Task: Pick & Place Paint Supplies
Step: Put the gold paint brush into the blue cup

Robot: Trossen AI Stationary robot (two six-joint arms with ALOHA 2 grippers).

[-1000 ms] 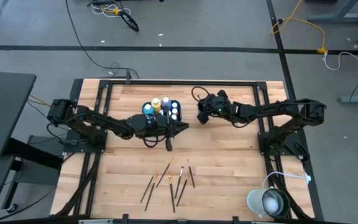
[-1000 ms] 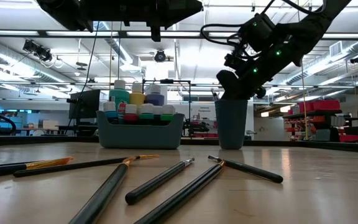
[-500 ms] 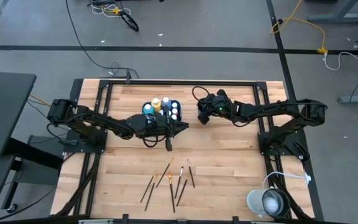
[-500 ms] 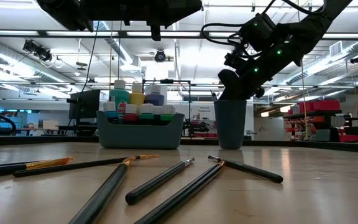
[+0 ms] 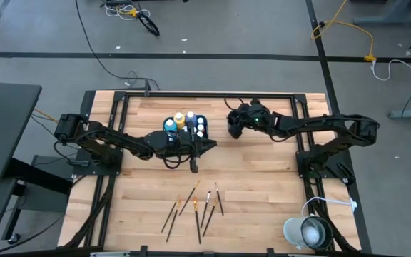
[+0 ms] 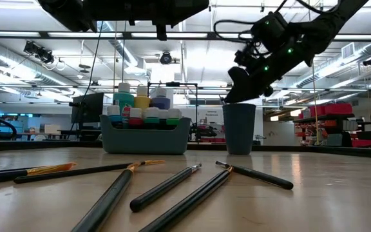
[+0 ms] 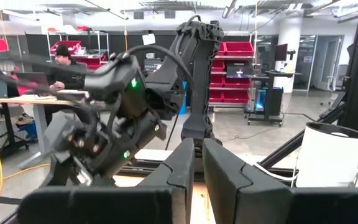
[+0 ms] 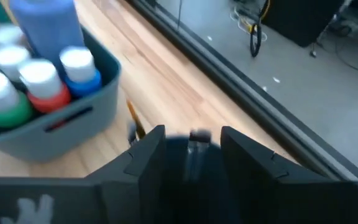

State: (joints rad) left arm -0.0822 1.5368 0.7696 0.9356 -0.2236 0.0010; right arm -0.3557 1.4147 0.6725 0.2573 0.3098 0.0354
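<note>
My right gripper (image 5: 234,128) (image 6: 238,87) hovers open just over the dark blue cup (image 6: 239,129), which stands on its base right of the teal tray (image 5: 185,126) (image 6: 145,134). In the right wrist view the cup (image 8: 191,162) is a dark blur between the fingers. The tray holds white-capped paint bottles (image 6: 148,106) (image 8: 39,81). Several paintbrushes (image 5: 195,207) (image 6: 166,187) lie flat near the table's near edge. My left gripper (image 5: 211,145) (image 7: 197,149) waits shut above the table, at the tray's near side, holding nothing I can see.
A black frame (image 5: 205,95) runs along the table's far edge and down both sides. A white round lamp-like object (image 5: 305,232) sits by the near right corner. Bare wood (image 5: 262,193) lies between the brushes and the right arm's base.
My right gripper has risen off the cup's rim and moved a little toward the table's far edge and right. The cup, tray, brushes and left arm have stayed in place.
</note>
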